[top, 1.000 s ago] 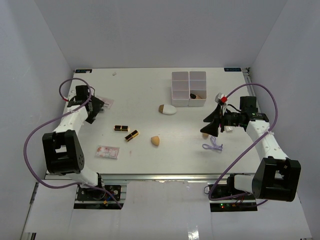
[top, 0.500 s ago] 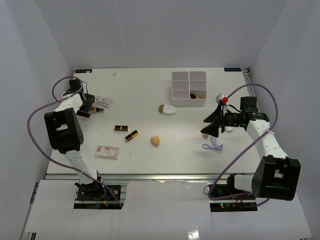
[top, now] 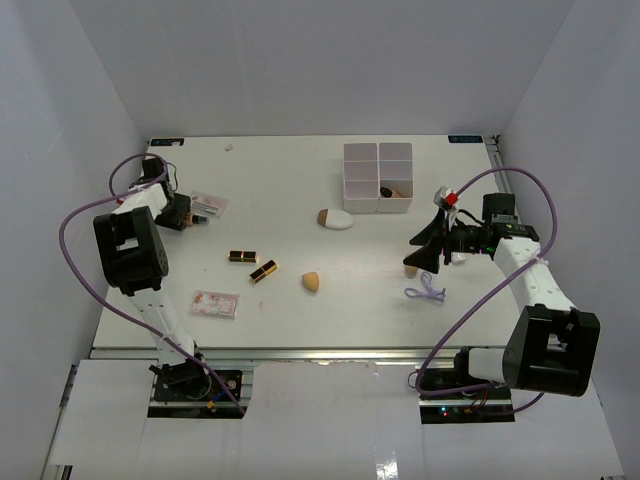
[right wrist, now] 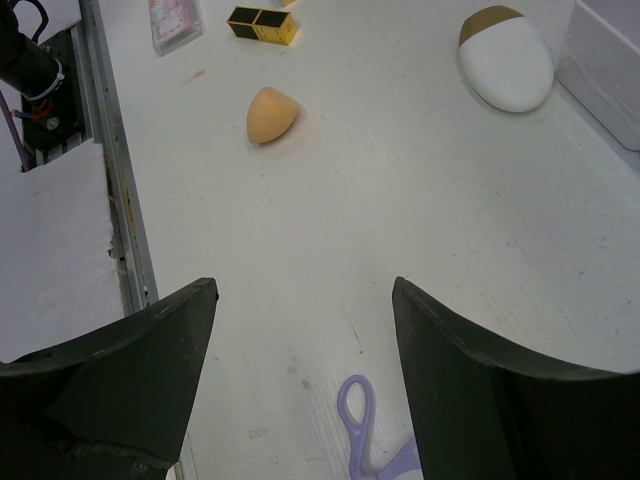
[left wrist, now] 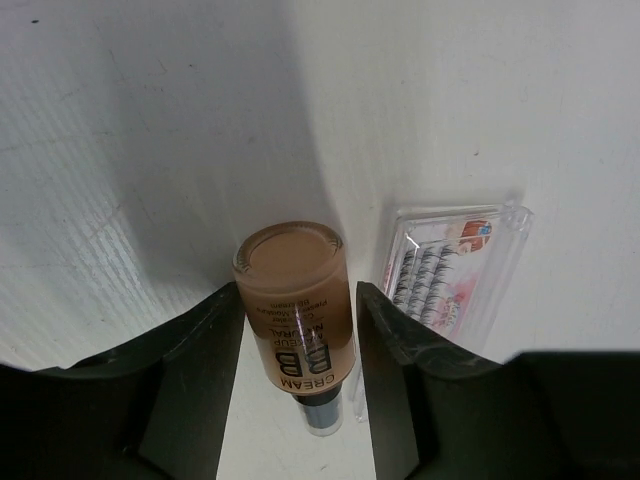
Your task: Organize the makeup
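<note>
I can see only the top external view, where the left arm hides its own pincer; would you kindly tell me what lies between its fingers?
Observer: The left wrist view shows a tan BB cream bottle between the fingers of the left pincer; I cannot tell whether they touch it.
Operator: Thank you. Does the right pincer hold anything?
Observer: No. In the right wrist view the right pincer is open, with nothing between its fingers.

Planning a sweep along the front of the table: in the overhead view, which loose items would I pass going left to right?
pink packet → nearer lipstick tube → tan sponge → purple loop
</note>
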`<move>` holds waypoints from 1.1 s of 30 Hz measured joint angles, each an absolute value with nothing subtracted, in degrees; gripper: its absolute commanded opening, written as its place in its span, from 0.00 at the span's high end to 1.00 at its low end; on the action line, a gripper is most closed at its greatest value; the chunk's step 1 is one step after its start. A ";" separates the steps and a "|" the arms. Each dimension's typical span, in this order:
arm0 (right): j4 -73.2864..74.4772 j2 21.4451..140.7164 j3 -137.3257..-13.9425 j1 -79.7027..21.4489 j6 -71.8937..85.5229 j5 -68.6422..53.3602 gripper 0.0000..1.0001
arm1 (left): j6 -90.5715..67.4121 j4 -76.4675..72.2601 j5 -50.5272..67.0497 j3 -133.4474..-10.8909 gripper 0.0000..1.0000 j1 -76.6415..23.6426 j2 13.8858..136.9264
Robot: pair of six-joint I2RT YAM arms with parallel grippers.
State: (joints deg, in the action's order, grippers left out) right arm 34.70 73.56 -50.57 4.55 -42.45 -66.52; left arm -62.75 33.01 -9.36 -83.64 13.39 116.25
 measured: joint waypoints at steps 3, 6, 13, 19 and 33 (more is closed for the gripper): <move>34.70 73.56 -50.57 5.15 -42.45 -66.54 0.23 | -62.73 32.93 -9.08 -83.62 0.56 13.41 116.56; 34.74 73.56 -50.57 5.51 -42.45 -66.60 0.22 | -62.41 31.92 -8.75 -82.78 0.66 13.41 116.15; 34.90 73.54 -50.57 5.67 -42.72 -66.64 0.22 | -60.59 28.43 -6.65 -73.16 0.87 13.43 109.55; 41.82 73.42 -50.73 5.05 -53.97 -67.85 0.22 | -56.56 24.37 4.37 -58.68 1.00 13.15 96.84; 42.74 72.69 -54.28 -7.83 -48.45 -66.36 0.03 | -55.42 0.86 23.66 -44.58 1.00 -14.04 77.63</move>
